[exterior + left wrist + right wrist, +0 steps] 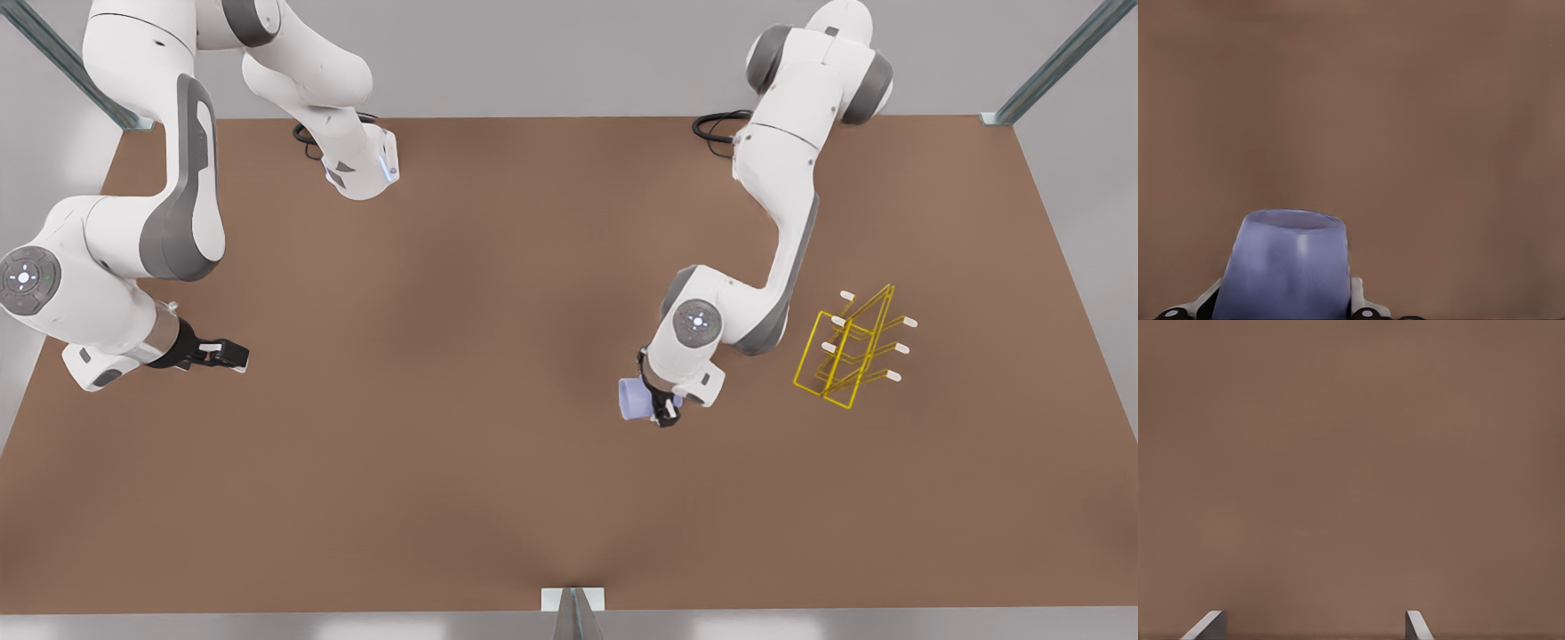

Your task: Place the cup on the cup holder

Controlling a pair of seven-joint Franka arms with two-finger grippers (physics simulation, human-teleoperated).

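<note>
Nearest the camera in the left wrist view, the cup (1286, 267) sits between the pale fingers (1361, 301) of the left claw (1281, 310), which is clenched on it, one finger at each side of the cup's wider end. The cup is pale lavender-blue and tapered, and beyond it lies bare brown worktop (1405, 100).

In the front view the left claw (660, 402) is at the front view's right of centre, held over the worktop (462, 356) with the cup (636, 397) sticking out sideways toward the front view's left, lying on its side rather than upright. Whether the cup touches the worktop cannot be told.

The cup holder (849, 348) stands on the worktop toward the front view's right, near the left claw but apart from it. It is a yellow wire frame with white-capped prongs pointing outward, and none of them carries anything.

Far across at the front view's left, the right claw (233, 354) waits over the worktop, well apart from the cup and the cup holder. In the right wrist view its two fingers (1208, 627) stand spread wide with nothing between them.
</note>
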